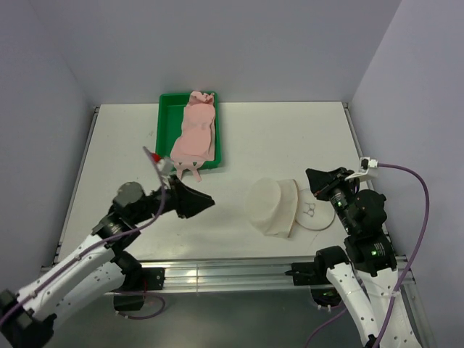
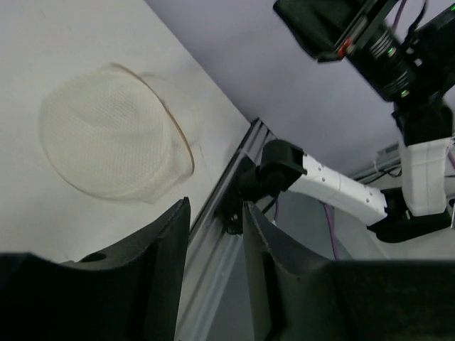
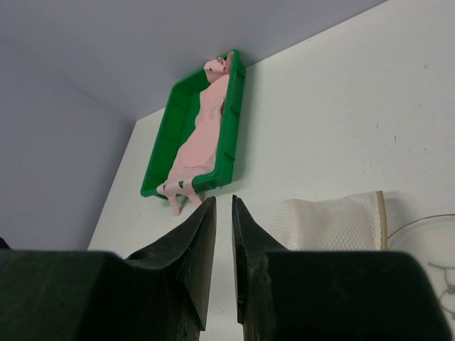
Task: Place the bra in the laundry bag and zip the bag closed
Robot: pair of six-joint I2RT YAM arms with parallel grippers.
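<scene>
The pale pink bra (image 1: 194,130) lies lengthwise in a green tray (image 1: 167,119), its straps hanging over the tray's near rim. The right wrist view shows the bra (image 3: 202,135) too. The white mesh laundry bag (image 1: 274,206) lies open on the table, its flat half with a dark mark folded out to the right. My left gripper (image 1: 209,204) hovers left of the bag, open and empty (image 2: 215,206). My right gripper (image 1: 310,176) sits just right of the bag, its jaws a narrow gap apart with nothing between them (image 3: 223,200).
The green tray (image 3: 238,106) stands at the back of the white table (image 1: 290,138). A metal rail (image 1: 239,272) runs along the table's near edge. Grey walls close in the back and both sides. The right arm (image 2: 419,92) shows in the left wrist view.
</scene>
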